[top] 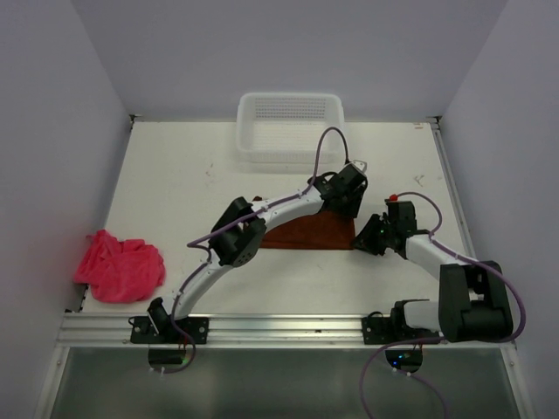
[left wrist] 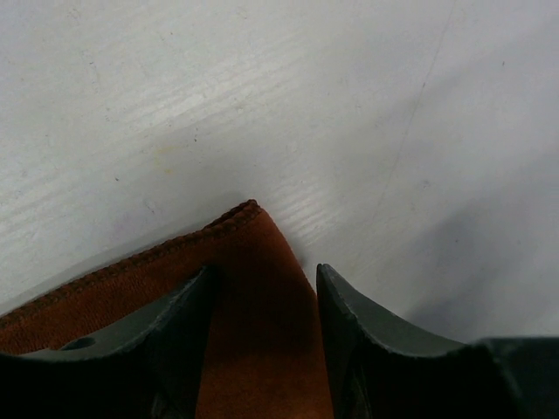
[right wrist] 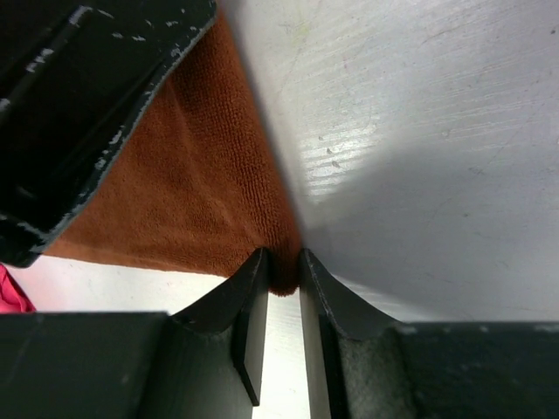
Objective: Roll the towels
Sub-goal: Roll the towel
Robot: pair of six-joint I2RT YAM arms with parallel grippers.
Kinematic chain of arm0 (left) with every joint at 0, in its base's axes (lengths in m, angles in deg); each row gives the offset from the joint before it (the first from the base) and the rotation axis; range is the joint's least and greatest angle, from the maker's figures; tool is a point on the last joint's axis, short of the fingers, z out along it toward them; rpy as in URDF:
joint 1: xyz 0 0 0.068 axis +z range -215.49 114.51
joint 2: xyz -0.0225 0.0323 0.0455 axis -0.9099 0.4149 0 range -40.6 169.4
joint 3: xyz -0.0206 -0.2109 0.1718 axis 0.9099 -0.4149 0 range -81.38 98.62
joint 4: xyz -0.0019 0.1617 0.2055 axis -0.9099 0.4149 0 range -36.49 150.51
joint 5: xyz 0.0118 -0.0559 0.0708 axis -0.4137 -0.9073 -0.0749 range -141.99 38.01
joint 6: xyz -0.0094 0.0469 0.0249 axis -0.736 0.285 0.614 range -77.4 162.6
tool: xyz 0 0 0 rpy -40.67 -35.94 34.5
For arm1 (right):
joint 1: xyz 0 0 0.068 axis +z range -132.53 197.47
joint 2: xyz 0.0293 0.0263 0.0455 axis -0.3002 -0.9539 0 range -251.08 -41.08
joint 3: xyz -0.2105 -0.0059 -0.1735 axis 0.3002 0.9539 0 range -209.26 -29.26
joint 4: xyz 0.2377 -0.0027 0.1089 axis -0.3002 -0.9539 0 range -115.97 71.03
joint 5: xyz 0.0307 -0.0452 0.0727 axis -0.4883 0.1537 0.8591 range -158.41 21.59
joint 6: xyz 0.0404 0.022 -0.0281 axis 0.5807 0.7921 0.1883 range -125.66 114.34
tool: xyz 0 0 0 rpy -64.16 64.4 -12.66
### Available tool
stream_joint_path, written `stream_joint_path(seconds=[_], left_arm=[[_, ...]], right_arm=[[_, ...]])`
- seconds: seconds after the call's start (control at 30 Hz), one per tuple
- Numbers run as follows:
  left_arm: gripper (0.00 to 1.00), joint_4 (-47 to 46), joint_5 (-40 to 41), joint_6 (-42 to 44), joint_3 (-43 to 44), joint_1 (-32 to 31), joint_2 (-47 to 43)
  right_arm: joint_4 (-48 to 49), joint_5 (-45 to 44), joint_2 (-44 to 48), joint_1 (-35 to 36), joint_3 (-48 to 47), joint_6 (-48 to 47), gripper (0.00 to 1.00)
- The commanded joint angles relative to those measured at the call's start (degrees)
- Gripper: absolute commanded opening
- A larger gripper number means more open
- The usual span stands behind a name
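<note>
A white surface (top: 175,192) boxed in by pale walls (top: 52,131) lies below me. My left gripper (left wrist: 262,279) stands half open, one finger on each side of a stitched corner of the rust-brown towel (left wrist: 262,349). The cloth lies loose in the gap between the fingers, not pinched. Just to the right of it, my right gripper (right wrist: 281,255) is narrow, its fingertips squeezed onto another corner of the same towel. From there the cloth spreads ahead and to the left, flat on the surface. Beyond the left gripper, at the far edge, sits a white mesh basket (top: 293,157). The pink towel (top: 120,266) lies in a crumpled heap well off to the left of both grippers, near the left wall.
</note>
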Motion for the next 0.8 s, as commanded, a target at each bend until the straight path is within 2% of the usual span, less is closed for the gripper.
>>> stream_joint_path(seconds=[0.0, 0.33, 0.47, 0.57, 0.77], left_arm=[[0.53, 0.5, 1.5, -2.0, 2.8, -0.2, 1.9], [0.45, 5.9, 6.5, -3.7, 5.6, -0.2, 5.4], [0.34, 9.5, 7.6, -3.9, 8.9, -0.1, 7.1], [0.27, 9.5, 7.6, -4.7, 8.2, 0.0, 6.2], [0.27, 6.9, 3.6, -6.9, 6.7, 0.9, 3.2]], right_arm=[[0.4, 0.5, -1.0, -0.4, 0.2, -1.4, 0.24], [0.1, -0.6, 0.1, -0.4, 1.2, -2.8, 0.16], [-1.0, -0.7, 0.3, -0.2, 0.9, -3.4, 0.12], [-2.1, -1.3, 1.5, 0.1, 0.3, -4.0, 0.1], [-5.8, -4.9, 4.2, 2.9, -2.0, -5.7, 0.06]])
